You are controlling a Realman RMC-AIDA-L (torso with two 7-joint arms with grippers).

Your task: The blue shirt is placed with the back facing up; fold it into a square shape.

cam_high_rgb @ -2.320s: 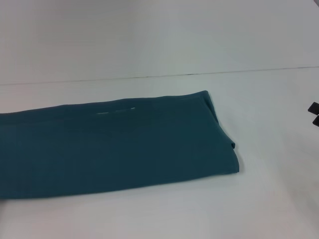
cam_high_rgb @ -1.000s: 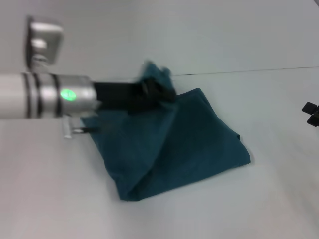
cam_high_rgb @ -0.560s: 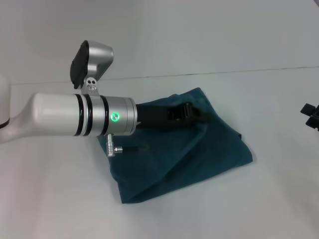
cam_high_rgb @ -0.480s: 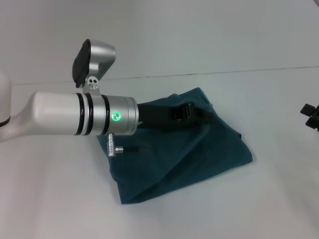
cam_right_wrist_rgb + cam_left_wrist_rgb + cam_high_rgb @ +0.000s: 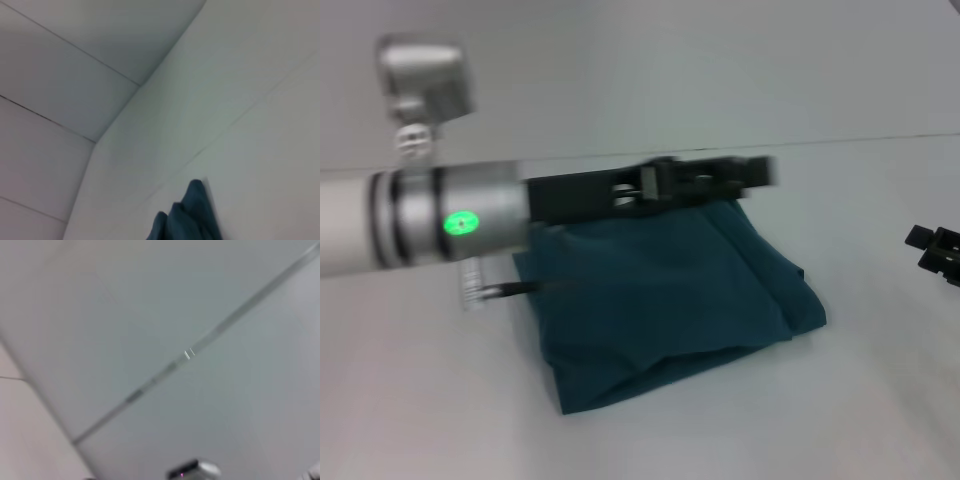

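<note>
— White tabletop [image 5: 650, 440] runs all round; where does the left gripper [image 5: 720, 178] sit?

— It hangs over the far edge of the blue shirt [image 5: 665, 300], its black fingers blurred. Whether they stand apart cannot be told, but they pinch no cloth.

— And the shirt?

— Folded into a rough, skewed block at the middle of the table, its near corner pointing toward the robot.

— What could go wrong?

— If a fingertip catches the top layer as the arm moves, it may drag the fold open or skew it further.

— Room to move?

— Plenty: bare table on every side. The right gripper [image 5: 938, 250] waits well off at the right edge, its state unclear, so the arms look unlikely to meet.
</note>
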